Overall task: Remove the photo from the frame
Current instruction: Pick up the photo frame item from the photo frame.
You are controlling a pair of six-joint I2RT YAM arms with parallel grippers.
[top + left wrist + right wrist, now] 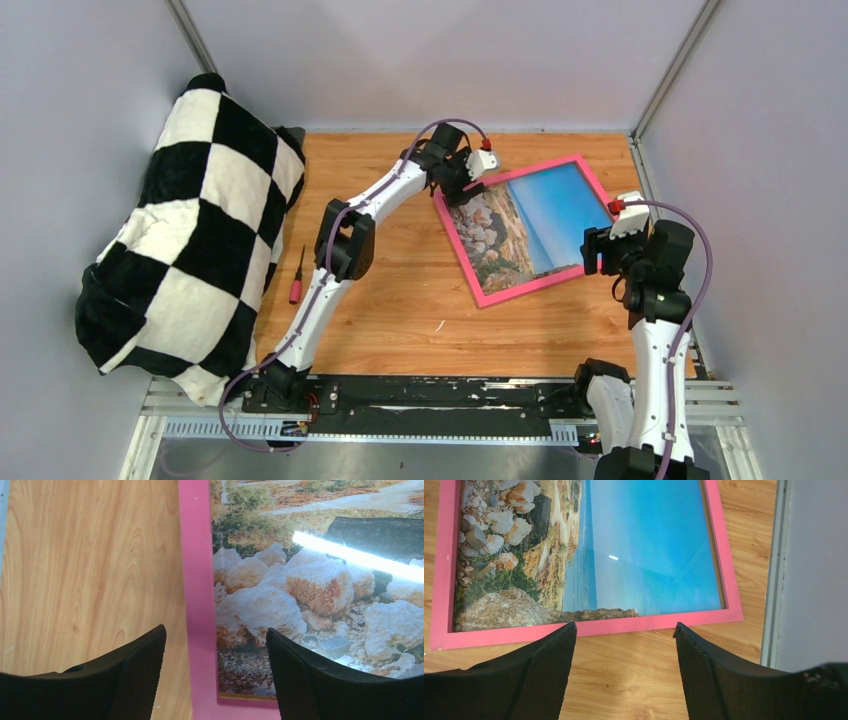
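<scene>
Step in hand, as I judge it, is the approach for a first hold on the frame [530, 289]; nothing is gripped yet.

Nearest to the arm bases, the right gripper [600, 250] hangs at the near right side of the frame. In its wrist view the fingers [549, 675] stand wide with only bare table [624, 680] between them, and the pink edge of the frame lies just beyond the tips.

The frame lies flat and face up, turned at an angle. The photo [530, 225] sits inside it, with the border closed on all sides that I can see, so the photo is not out.

At the far left corner of the frame is the left gripper [462, 188]. Its fingers [135, 675] are apart and straddle the border, one over the table and one over the pale stones of the photo. Whether they touch the frame I cannot tell.

Left of the frame, well apart, lie a screwdriver [297, 275] and a checked cushion [190, 240].

The next move probably calls for the left fingers to come together on the border and lift that corner, while the right gripper takes or steadies the opposite side. The photo shows a bright glossy stripe, so a cover may lie over it. In that case the frame must likely be turned over to reach the back.
</scene>
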